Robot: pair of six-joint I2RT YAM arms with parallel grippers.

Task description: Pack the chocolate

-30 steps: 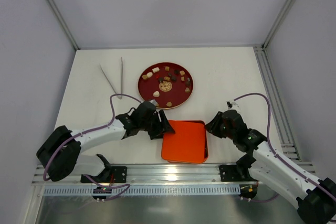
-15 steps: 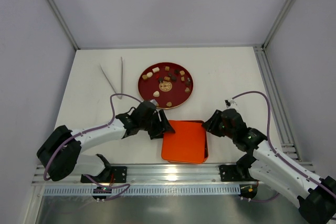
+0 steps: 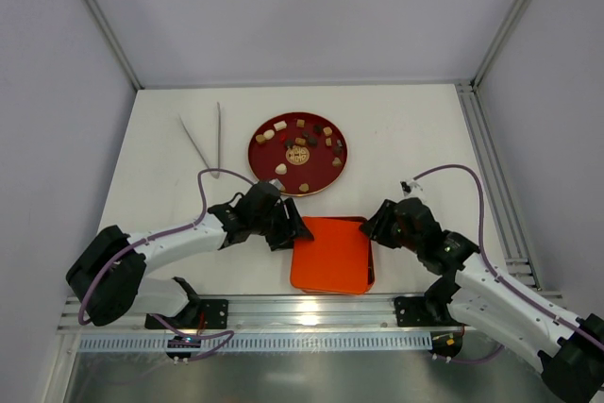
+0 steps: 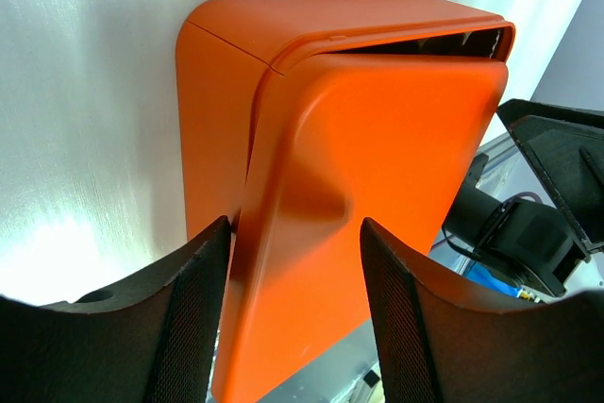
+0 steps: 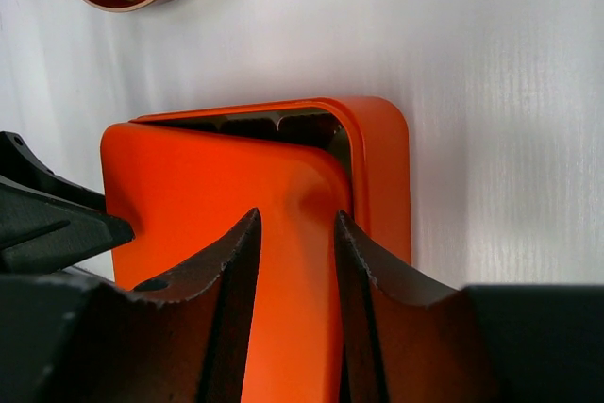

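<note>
L hand (image 3: 291, 229): fingers parted, straddling the orange lid (image 3: 330, 254) corner; lid sits askew on tray (image 4: 212, 110). Chocolate (image 3: 300, 141) lies on red plate (image 3: 269, 154), farther back on the surface. R hand (image 3: 379, 226): fingers parted over lid's opp. edge.

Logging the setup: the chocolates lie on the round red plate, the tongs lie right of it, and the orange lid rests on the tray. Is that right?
No: the tongs lie left of the plate, as the top external view shows. The chocolates lie on that round red plate, and the orange lid rests on the tray.
</note>
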